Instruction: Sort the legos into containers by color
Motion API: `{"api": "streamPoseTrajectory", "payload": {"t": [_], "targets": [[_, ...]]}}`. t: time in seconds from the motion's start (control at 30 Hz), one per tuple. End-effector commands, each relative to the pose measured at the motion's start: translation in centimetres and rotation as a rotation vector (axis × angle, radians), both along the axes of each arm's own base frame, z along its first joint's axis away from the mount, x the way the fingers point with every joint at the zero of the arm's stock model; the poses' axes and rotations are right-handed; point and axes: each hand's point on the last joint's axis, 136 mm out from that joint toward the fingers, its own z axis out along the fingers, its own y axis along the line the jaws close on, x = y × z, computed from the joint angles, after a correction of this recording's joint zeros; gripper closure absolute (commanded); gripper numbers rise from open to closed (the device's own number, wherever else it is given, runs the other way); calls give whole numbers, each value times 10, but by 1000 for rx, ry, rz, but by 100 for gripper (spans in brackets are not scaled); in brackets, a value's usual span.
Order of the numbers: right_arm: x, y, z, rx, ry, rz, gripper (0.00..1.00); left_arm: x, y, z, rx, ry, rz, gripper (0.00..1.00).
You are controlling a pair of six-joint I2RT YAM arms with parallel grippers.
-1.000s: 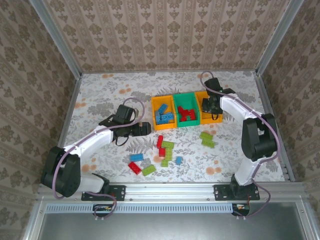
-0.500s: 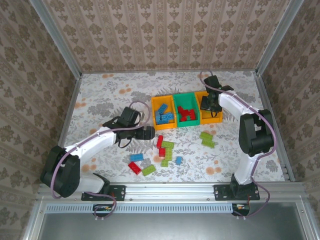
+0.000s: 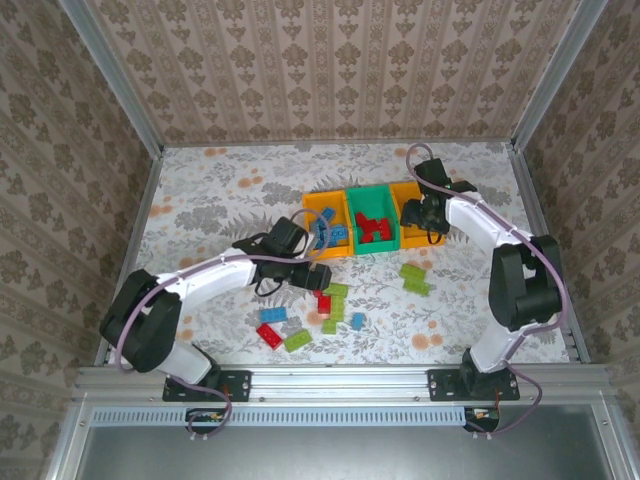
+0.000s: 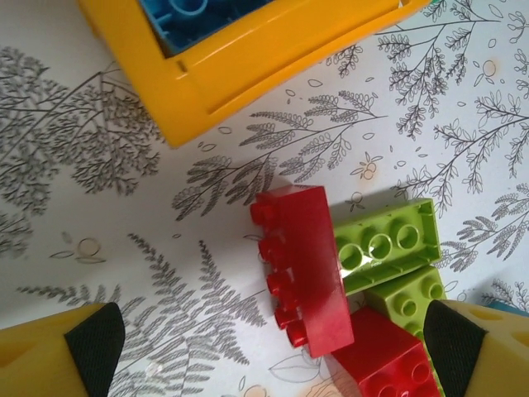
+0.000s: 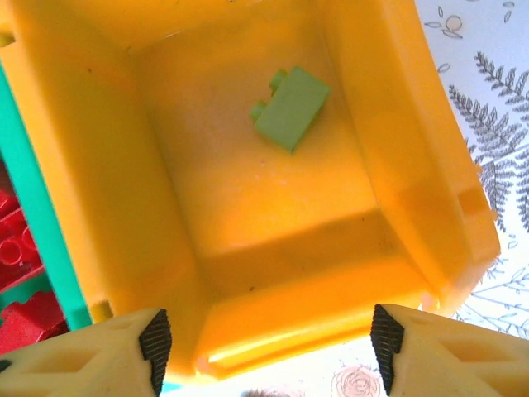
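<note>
Three containers stand side by side: a left orange bin (image 3: 312,222) with blue legos (image 3: 330,230), a green bin (image 3: 352,215) with red legos (image 3: 372,225), and a right orange bin (image 3: 405,195). My left gripper (image 3: 318,278) (image 4: 273,351) hangs open just over a red brick (image 4: 306,269) lying on its side against light green bricks (image 4: 384,244) and another red one (image 4: 384,364). My right gripper (image 3: 425,212) (image 5: 269,347) is open above the right orange bin (image 5: 413,165), where one light green brick (image 5: 289,107) lies on the floor.
Loose legos lie on the floral table: green (image 3: 413,277), blue (image 3: 272,314), red (image 3: 268,335), green (image 3: 297,340), blue (image 3: 357,321). The left orange bin's corner (image 4: 248,66) sits close behind the left gripper. Metal rails and papered walls bound the table.
My left gripper has swung right and nearer, from open table to the red brick in the central pile. The right gripper stays over the right orange bin and has opened.
</note>
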Motion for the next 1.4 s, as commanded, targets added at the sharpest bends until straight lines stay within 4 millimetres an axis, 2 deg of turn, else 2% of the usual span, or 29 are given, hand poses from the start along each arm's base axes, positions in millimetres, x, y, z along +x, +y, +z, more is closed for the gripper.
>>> {"api": "streamPoseTrajectory", "payload": {"t": [0.0, 0.2, 0.4, 0.6, 0.77, 0.87, 0.97, 1.13, 1.37], "targets": [[-11, 7, 8, 35, -27, 11, 29, 1, -12, 0, -6, 30, -27, 4], [-22, 11, 7, 52, -41, 14, 27, 2, -21, -15, 34, 92, -34, 9], [-23, 22, 1, 91, -41, 38, 25, 4, -27, -25, 43, 132, -20, 21], [-4, 54, -2, 164, -69, 119, 22, 5, -29, -30, 48, 149, -11, 32], [10, 71, -16, 128, -31, 148, 22, 6, -30, -35, 54, 160, -5, 43], [16, 74, -28, 110, -5, 142, 27, 6, -29, -38, 64, 165, 0, 51], [18, 82, -33, 96, 7, 159, 40, 5, -29, -42, 68, 173, -2, 60], [12, 97, -35, 53, 11, 199, 58, 6, -27, -45, 79, 175, 3, 67], [6, 118, -37, 55, 8, 220, 59, 8, -17, -39, 96, 154, 25, 73]]}}
